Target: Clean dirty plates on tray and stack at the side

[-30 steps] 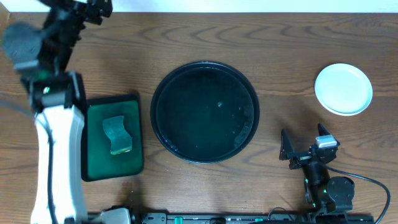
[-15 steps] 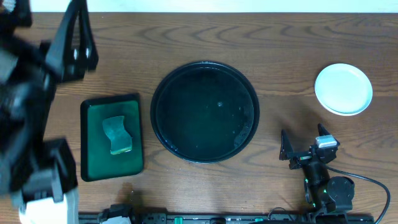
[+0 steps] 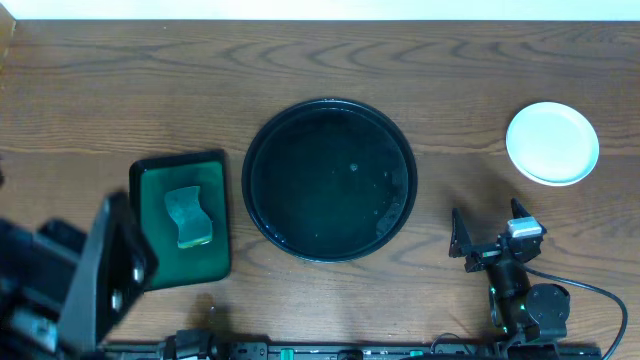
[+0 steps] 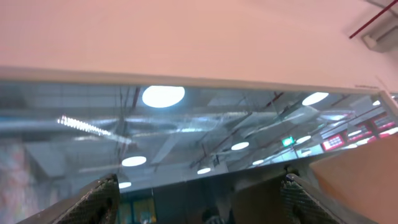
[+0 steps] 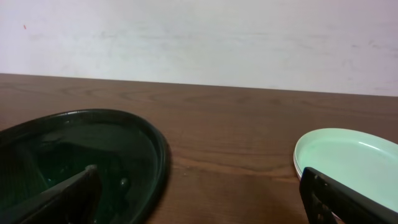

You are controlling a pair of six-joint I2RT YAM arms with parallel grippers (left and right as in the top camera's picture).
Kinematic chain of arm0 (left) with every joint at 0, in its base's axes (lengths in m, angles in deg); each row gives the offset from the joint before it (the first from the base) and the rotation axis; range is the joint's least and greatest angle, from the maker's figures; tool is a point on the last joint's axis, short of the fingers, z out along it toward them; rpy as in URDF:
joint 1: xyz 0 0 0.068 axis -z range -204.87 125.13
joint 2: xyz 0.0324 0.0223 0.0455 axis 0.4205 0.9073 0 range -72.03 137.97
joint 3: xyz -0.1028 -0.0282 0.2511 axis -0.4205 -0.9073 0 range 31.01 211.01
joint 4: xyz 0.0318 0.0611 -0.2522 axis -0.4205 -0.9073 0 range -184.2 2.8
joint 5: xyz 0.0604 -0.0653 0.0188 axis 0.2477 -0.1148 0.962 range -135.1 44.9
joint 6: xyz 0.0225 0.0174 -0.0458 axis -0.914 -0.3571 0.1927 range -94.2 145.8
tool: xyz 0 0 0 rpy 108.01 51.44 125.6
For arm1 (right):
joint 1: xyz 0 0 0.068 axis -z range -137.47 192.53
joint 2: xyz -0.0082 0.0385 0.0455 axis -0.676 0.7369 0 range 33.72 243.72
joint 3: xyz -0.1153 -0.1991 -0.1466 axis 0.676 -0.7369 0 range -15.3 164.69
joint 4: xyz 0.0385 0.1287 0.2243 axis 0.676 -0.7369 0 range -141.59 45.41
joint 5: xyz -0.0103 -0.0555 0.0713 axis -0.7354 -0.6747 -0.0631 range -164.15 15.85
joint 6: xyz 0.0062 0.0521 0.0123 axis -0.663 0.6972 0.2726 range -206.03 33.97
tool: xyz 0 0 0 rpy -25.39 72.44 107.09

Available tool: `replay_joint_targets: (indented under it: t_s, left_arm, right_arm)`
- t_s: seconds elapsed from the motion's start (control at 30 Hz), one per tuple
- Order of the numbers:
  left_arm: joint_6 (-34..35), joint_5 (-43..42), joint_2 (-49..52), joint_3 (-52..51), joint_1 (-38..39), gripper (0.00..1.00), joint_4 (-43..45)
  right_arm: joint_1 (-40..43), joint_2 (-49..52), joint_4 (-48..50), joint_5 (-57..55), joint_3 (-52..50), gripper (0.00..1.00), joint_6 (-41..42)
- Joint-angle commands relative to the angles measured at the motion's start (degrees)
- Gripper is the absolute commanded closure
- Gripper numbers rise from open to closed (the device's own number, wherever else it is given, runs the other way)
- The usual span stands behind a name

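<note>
The round tray [image 3: 310,180] is sitting at the middle of the table [image 3: 300,60]. Just left of the round tray, the rectangular tray [image 3: 214,190] is lying with the sponge [image 3: 188,217] resting on it. Well right of the round tray and slightly behind it, the plates [image 3: 552,143] are sitting stacked.

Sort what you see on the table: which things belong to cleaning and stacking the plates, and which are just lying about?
Job in hand:
- plates, at the side
- black tray
- sponge, likely the wiper

Just lying about:
- green tray, under the sponge
- cable, near the right arm's base
</note>
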Motion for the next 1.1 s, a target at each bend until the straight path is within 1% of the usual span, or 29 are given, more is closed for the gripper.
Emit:
replay_joint_targets:
  t_s: [0.0, 0.17, 0.23, 0.33, 0.43, 0.57, 0.77, 0.9, 0.97, 1.07]
  left_arm:
    - [0.66, 0.22, -2.32, 0.39, -0.17, 0.17, -0.24]
    - [0.66, 0.26, -6.12, 0.39, -0.17, 0.17, -4.24]
    - [0.61, 0.7, -8.24, 0.39, -0.17, 0.17, -8.66]
    - [0.59, 4.55, -11.72, 0.39, 0.13, 0.17, -19.06]
    - [-0.35, 10.54, -15.5, 0.39, 0.85, 0.17, -32.44]
    - [-0.9, 18.88, -19.8, 0.39, 1.42, 0.17, -47.82]
    - [-0.9, 29.57, -24.74, 0.39, 2.95, 0.17, -64.63]
    - [-0.9, 34.51, -28.7, -0.37, 3.98, 0.17, -72.76]
    - [-0.9, 35.89, -30.97, -1.57, 4.2, 0.17, -74.64]
    - [-0.9, 36.96, -34.6, -4.57, 4.24, 0.17, -75.06]
  right_arm:
    - [0.44, -0.31, -0.22, 0.24, -0.07, 0.01, -0.5]
    - [0.44, -0.31, -0.22, 0.26, -0.07, 0.01, -0.5]
    - [0.44, -0.31, -0.22, 0.26, -0.07, 0.01, -0.5]
    - [0.44, -0.31, -0.22, 0.24, -0.07, 0.01, -0.5]
    - [0.44, -0.31, -0.22, 0.26, -0.07, 0.01, -0.5]
    - [0.44, -0.31, -0.22, 0.26, -0.07, 0.01, -0.5]
    - [0.44, -0.31, -0.22, 0.26, -0.07, 0.01, -0.5]
    - [0.44, -0.31, -0.22, 0.26, -0.07, 0.01, -0.5]
    - [0.44, -0.31, -0.22, 0.26, -0.07, 0.01, -0.5]
    - [0.44, -0.31, -0.22, 0.26, -0.07, 0.01, -0.5]
